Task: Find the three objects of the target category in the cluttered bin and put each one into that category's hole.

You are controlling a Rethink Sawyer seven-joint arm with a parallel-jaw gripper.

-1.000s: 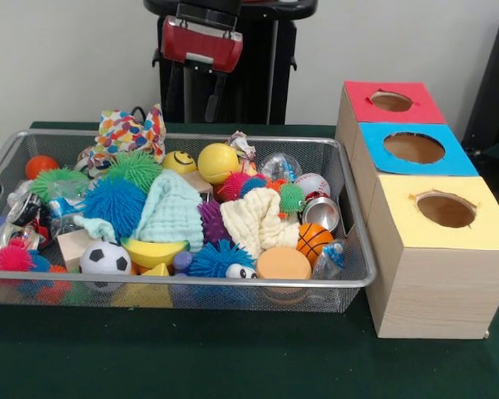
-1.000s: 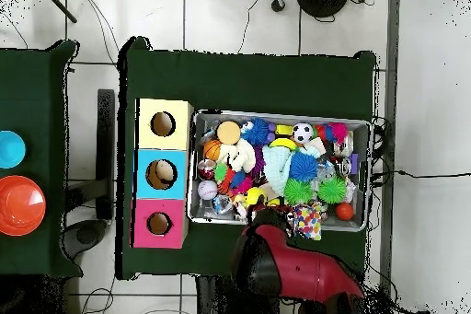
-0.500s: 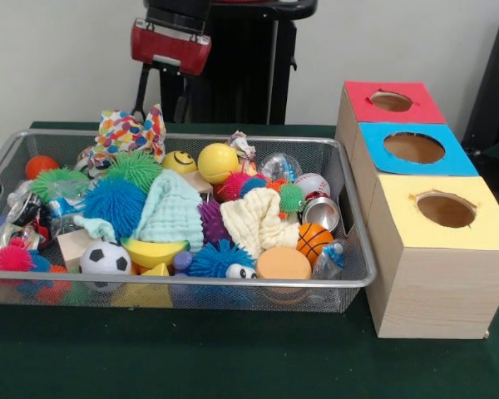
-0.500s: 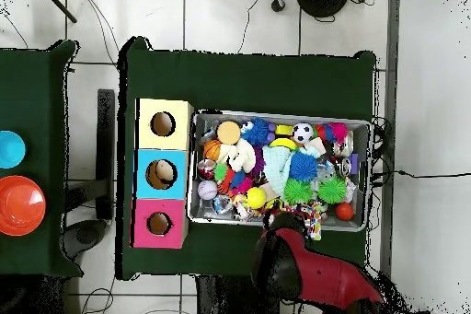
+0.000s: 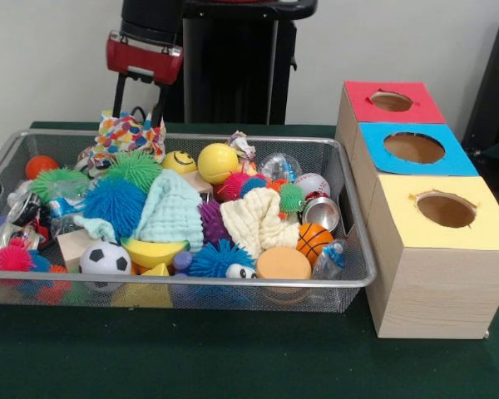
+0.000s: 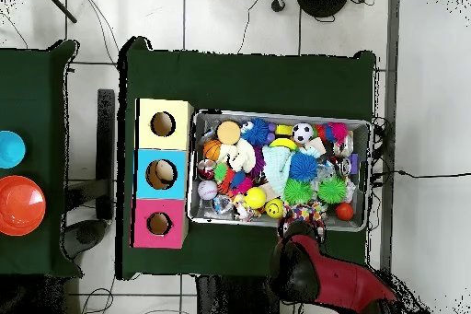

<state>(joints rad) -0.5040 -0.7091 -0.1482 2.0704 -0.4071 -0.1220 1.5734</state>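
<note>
Above the wire bin's (image 5: 349, 249) far rim, I see the gripper (image 5: 138, 98) hanging over the polka-dot cloth (image 5: 125, 133). Its two fingers stand apart, holding nothing.

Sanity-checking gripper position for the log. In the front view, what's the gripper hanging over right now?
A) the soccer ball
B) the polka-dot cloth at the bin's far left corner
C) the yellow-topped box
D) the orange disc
B: in the front view the gripper hangs with its two fingers spread just above the polka-dot cloth at the back left of the bin, far from the boxes and the near-side toys.
</note>
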